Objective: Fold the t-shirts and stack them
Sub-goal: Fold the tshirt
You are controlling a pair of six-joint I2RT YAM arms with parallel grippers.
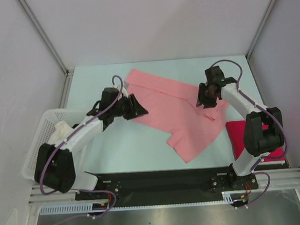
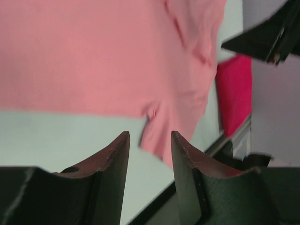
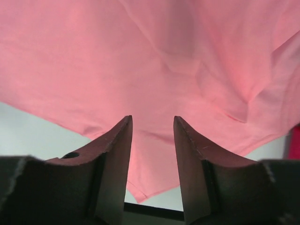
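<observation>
Pink shirt (image 1: 178, 113): light salmon, plain, short-sleeved. Lies on the counter (image 1: 126, 145) with its far side and sleeve folded over onto the body, set on a diagonal from far centre toward near centre-right. One sleeve juts out at its near-left side. Cloth mostly smooth, with a few creases and a small raised fold on the right part, below the right arm. In the right wrist view the same shirt (image 3: 154, 61) fills the field, with soft ridges running toward a pointed tuck at the right.

Red shirt (image 1: 237, 134): deep magenta, folded into a compact block at the near-right of the counter, just beside the pink shirt's right edge, partly hidden by the right arm. Shows in the left wrist view as a red strip (image 2: 234, 93) past the pink hem.

Left jaws: parted by a moderate gap, nothing between them, at the left edge of the pink shirt. In the left wrist view bare counter lies under them and the pink sleeve just beyond the tips.

Right jaws: parted about as far, holding nothing, over the right part of the pink shirt.

Basket (image 1: 36, 146): white lattice, at the left edge, with a pale cloth (image 1: 63, 130) inside
</observation>
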